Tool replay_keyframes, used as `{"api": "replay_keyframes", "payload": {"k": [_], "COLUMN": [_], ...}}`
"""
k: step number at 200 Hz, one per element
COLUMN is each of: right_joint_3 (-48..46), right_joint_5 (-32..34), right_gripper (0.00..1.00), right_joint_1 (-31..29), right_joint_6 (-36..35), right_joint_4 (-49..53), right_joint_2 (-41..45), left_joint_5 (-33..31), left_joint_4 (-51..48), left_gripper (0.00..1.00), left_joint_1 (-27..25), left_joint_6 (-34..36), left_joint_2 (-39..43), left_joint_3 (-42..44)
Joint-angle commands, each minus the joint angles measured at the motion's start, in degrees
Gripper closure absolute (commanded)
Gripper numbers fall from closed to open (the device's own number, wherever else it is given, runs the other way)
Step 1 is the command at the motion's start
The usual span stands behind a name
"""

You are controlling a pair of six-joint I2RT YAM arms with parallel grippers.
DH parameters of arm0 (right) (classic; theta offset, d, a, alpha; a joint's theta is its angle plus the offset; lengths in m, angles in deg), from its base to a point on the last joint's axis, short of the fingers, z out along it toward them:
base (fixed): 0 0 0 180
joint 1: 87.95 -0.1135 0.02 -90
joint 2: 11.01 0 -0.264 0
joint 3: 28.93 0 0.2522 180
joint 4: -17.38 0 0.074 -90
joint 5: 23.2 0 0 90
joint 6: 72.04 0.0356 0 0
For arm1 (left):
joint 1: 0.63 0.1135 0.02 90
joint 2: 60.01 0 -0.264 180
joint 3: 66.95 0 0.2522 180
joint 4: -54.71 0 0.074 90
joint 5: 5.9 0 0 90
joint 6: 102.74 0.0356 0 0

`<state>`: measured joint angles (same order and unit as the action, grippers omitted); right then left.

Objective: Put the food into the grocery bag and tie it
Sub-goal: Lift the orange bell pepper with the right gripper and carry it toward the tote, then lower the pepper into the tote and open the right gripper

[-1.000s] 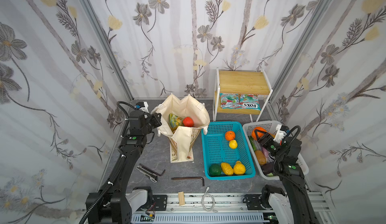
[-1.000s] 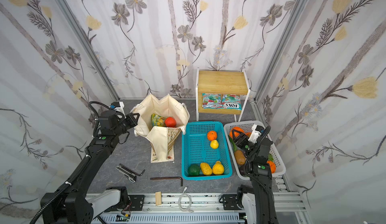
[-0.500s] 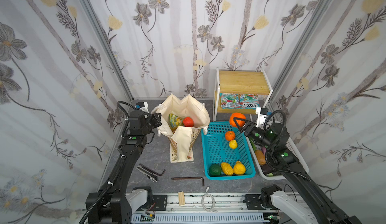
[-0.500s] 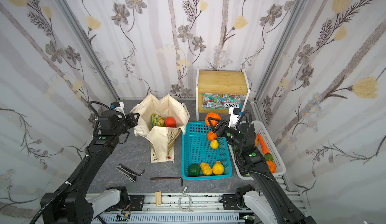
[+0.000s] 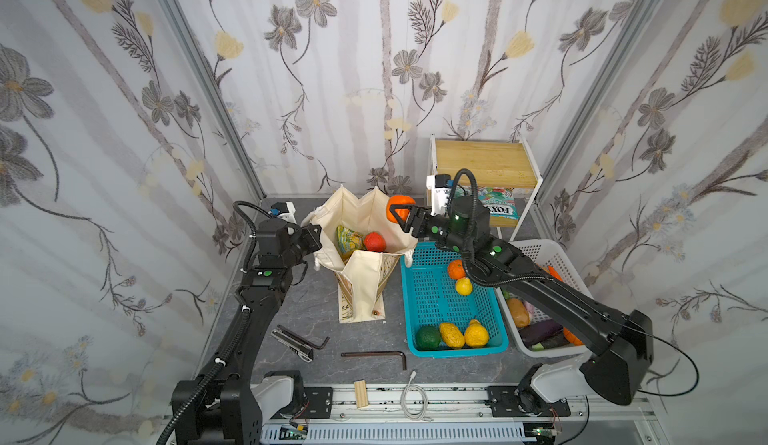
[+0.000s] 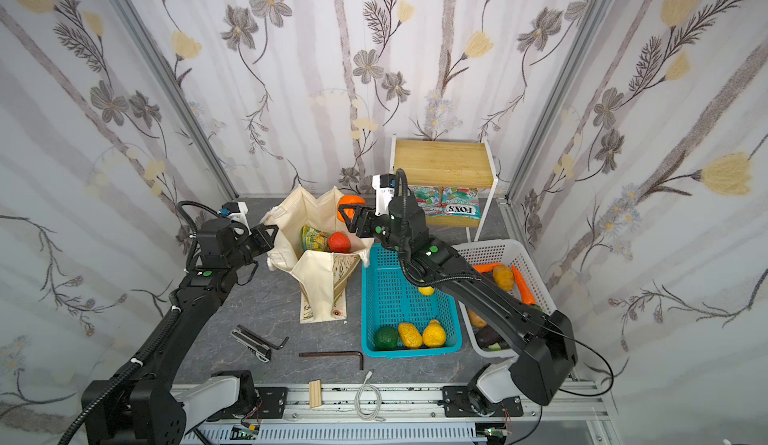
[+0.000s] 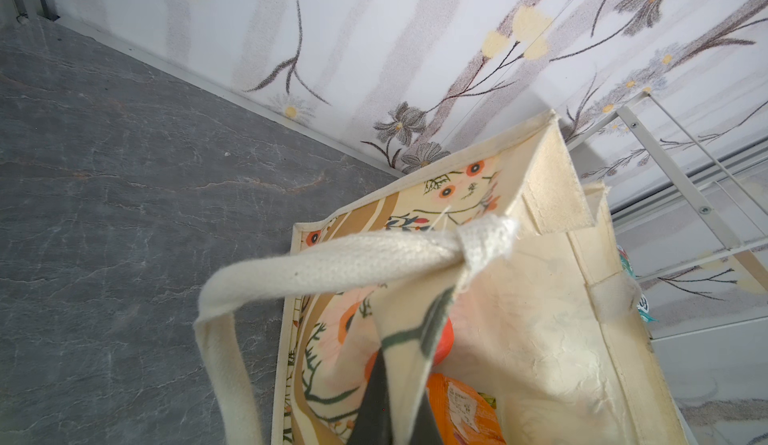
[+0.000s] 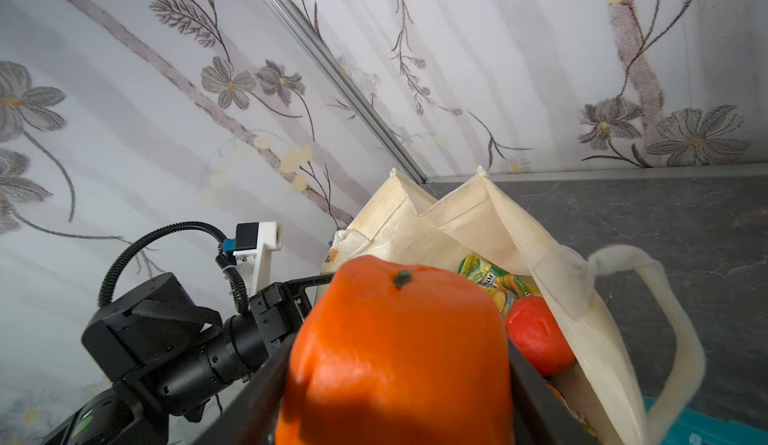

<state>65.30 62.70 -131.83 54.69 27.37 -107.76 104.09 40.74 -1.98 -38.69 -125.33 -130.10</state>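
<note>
The grocery bag (image 5: 361, 218) (image 6: 316, 214) stands open at the back middle in both top views, its front panel folded forward. A red tomato (image 5: 374, 241) (image 8: 538, 335) and a green snack packet (image 5: 348, 239) (image 8: 494, 281) lie inside; the left wrist view also shows an orange packet (image 7: 461, 409). My left gripper (image 5: 314, 234) (image 6: 270, 231) (image 7: 399, 401) is shut on the bag's left rim, fabric pinched between its fingers. My right gripper (image 5: 402, 215) (image 6: 351, 213) (image 8: 399, 380) is shut on an orange (image 5: 398, 207) (image 8: 399, 339) bell pepper, held above the bag's right rim.
A teal basket (image 5: 428, 297) right of the bag holds an orange, lemons and a green fruit. A white basket (image 5: 540, 252) with vegetables sits further right. Behind them stands a wooden shelf (image 5: 482, 164) with packets (image 5: 498, 208). Hex keys (image 5: 374, 355) lie in front.
My right arm has swung from the white basket leftward across the teal basket to the bag's rim, carrying the orange bell pepper. The left arm and the bag have not moved.
</note>
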Motion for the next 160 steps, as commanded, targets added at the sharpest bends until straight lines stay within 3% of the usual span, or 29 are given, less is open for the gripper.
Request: {"api": "replay_keyframes", "payload": {"k": [1, 69, 119, 160], "right_joint_3": [6.17, 19.16, 30.44, 31.02], "right_joint_5": [4.11, 3.4, 8.06, 6.88], "right_gripper": [0.39, 0.41, 0.42, 0.4], "right_joint_1": [-1.58, -2.72, -6.19, -6.37], "right_joint_6": [-2.29, -2.36, -7.51, -7.33], "right_joint_4": [6.49, 11.27, 24.23, 25.03], "right_joint_2": [-6.08, -22.82, -33.18, -37.37], "left_joint_5": [1.06, 1.38, 1.65, 1.53], "left_joint_4": [1.26, 1.26, 1.26, 1.26], "left_gripper": [1.0, 1.0, 1.0, 1.0], "left_joint_1": [-0.03, 0.03, 0.01, 0.03], "left_joint_6": [-0.01, -0.15, -0.24, -0.07], "left_joint_2": [-0.16, -0.25, -0.25, -0.16], "left_joint_3": [-0.16, -0.27, -0.32, -0.27]}}
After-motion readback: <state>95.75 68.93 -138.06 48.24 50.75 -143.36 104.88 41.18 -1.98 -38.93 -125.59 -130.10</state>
